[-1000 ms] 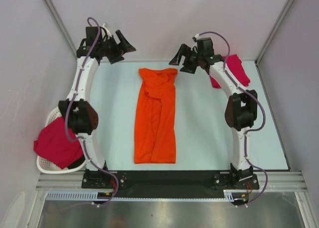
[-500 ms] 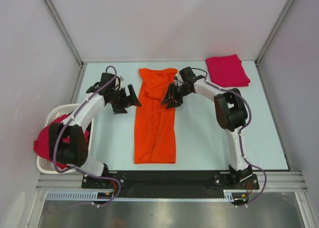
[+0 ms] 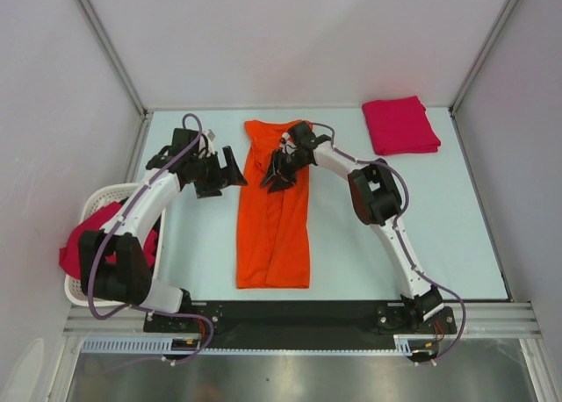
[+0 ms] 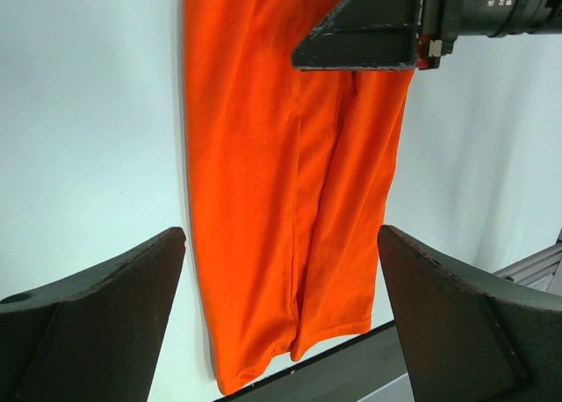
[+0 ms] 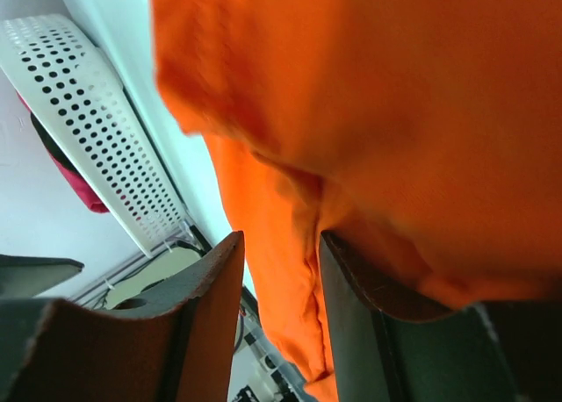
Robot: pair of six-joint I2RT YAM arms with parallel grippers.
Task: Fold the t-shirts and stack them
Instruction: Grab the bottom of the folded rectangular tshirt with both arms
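An orange t-shirt (image 3: 274, 226) lies folded into a long strip down the middle of the table (image 3: 202, 244). My right gripper (image 3: 274, 172) is down on its upper part, the jaws partly closed with no cloth gathered between the fingers (image 5: 202, 314) yet. My left gripper (image 3: 232, 170) hovers wide open just left of the strip's upper edge; in its wrist view the shirt (image 4: 263, 156) runs away between the spread fingers (image 4: 114, 297). A crimson-pink t-shirt (image 3: 401, 125) lies folded at the back right. Another crimson-pink t-shirt (image 3: 92, 248) is heaped in the basket.
The white slatted basket (image 3: 88, 211) stands off the table's left edge, also seen behind my right fingers as a perforated basket wall (image 5: 88, 112). The black rail (image 3: 290, 312) with both arm bases runs along the near edge. Grey walls enclose the back and sides.
Both arms came down from the back corners to the orange shirt. The right gripper moved left onto its upper part and closed partway. The left gripper stayed open.
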